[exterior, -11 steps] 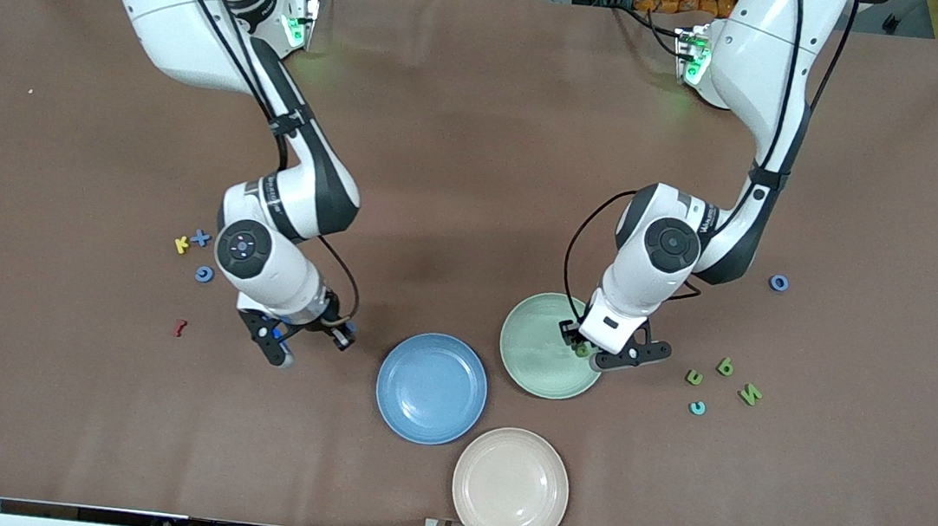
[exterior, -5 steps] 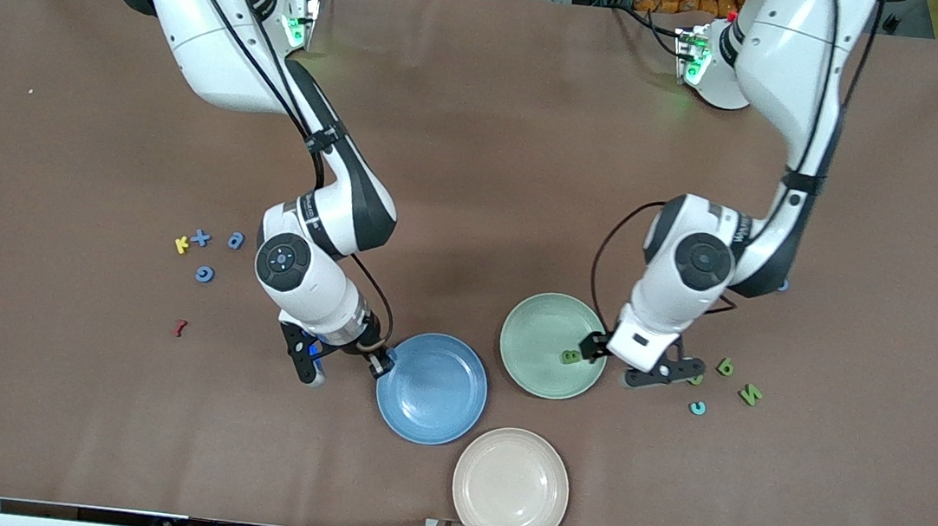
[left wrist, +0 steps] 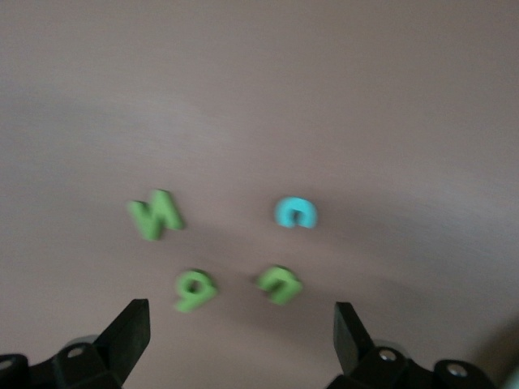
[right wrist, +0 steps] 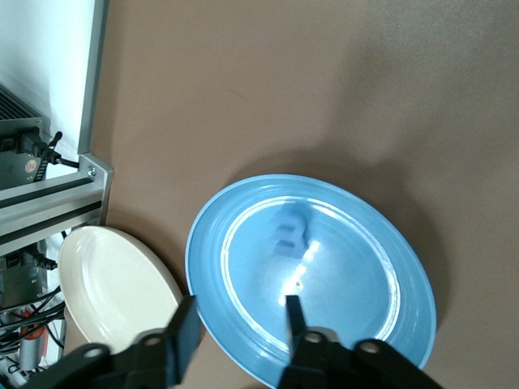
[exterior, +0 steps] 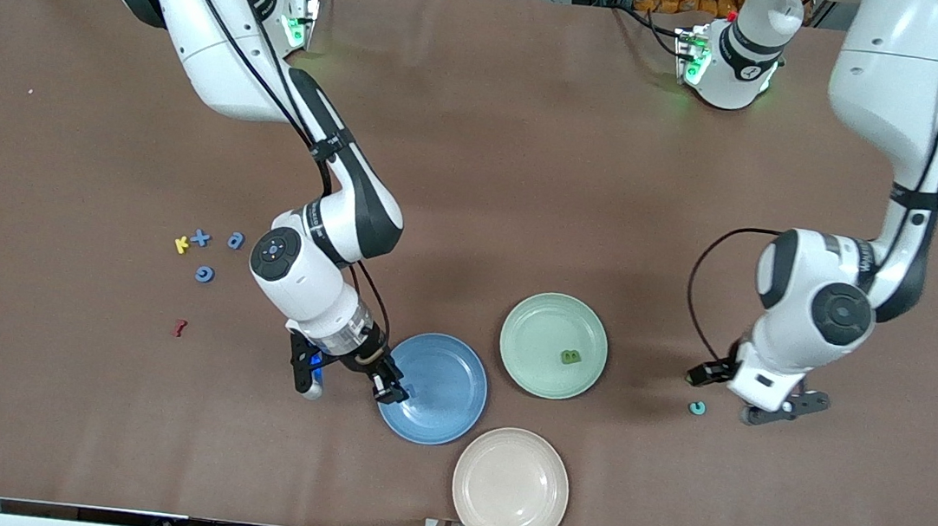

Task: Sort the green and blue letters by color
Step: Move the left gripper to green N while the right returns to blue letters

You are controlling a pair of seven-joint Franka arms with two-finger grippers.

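Blue and green letters lying around three plates on the counter.
Front view: a green letter [exterior: 571, 357] is sitting in the green plate [exterior: 533, 318]; the right gripper [exterior: 352, 379] is hovering over the blue plate's [exterior: 454, 401] rim.
Left wrist view: the left gripper [left wrist: 237, 332], jaws released, is hanging over three chunky green letters [left wrist: 156, 215] and a turquoise one [left wrist: 295, 212].
Right wrist view: the right jaws are standing parted and empty over a blue letter [right wrist: 289, 232] lying in the blue plate, beside the cream plate [right wrist: 105, 284].

Probably a robotics lab, brown-covered table [exterior: 483, 125], aluminium frame rails [right wrist: 57, 194], cabling
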